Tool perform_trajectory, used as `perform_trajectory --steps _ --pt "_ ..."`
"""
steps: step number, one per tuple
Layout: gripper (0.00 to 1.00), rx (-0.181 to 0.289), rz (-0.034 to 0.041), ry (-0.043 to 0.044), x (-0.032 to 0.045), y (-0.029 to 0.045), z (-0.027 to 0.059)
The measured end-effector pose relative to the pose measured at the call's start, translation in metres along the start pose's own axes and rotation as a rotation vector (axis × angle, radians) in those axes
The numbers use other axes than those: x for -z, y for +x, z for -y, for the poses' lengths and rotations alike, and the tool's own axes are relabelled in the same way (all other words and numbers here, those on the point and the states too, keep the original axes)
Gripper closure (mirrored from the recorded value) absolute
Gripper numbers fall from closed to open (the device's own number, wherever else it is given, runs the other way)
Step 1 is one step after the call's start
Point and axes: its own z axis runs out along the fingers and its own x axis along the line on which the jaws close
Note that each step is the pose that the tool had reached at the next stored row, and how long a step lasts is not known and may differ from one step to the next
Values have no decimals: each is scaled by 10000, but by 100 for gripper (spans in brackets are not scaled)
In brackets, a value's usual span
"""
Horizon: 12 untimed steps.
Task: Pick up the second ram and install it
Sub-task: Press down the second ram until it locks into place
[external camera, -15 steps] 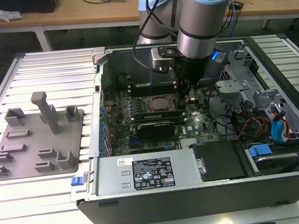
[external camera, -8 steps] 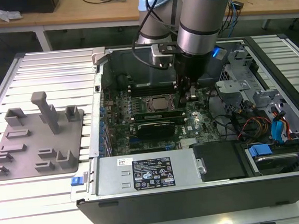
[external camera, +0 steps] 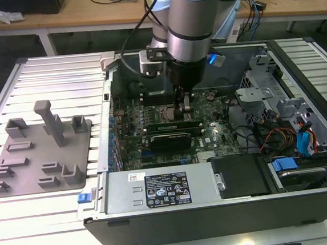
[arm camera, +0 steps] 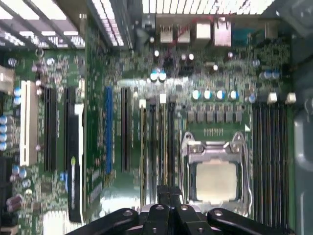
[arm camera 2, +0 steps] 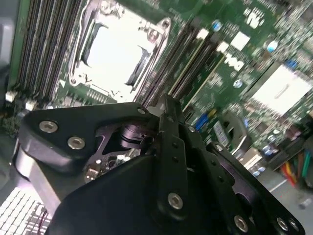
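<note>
The gripper (external camera: 184,102) is low inside the open computer case (external camera: 217,209), its fingers pinched together over the memory slots (arm camera: 156,142) beside the processor socket (arm camera: 215,171) — moving above the second ram (external camera: 169,123), which sits level in its slot, looking seated.

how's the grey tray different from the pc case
The grey tray is a flat plate with upright pegs; the pc case is a deep dark box. The tray is plain grey; the case holds a green motherboard and coloured cables. The arm reaches into the case, not the tray. Both rest on the slatted table.
</note>
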Motion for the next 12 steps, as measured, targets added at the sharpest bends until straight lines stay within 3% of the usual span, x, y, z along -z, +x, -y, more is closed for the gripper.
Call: perform_trajectory --steps 2,5,9,12 --pt "92 0 -1 -1 -6 1 -139" --pt "92 0 1 2 -18 2 -242" --pt "92 1 -2 0 -61 3 -334" --pt "92 0 0 1 -96 3 -344"
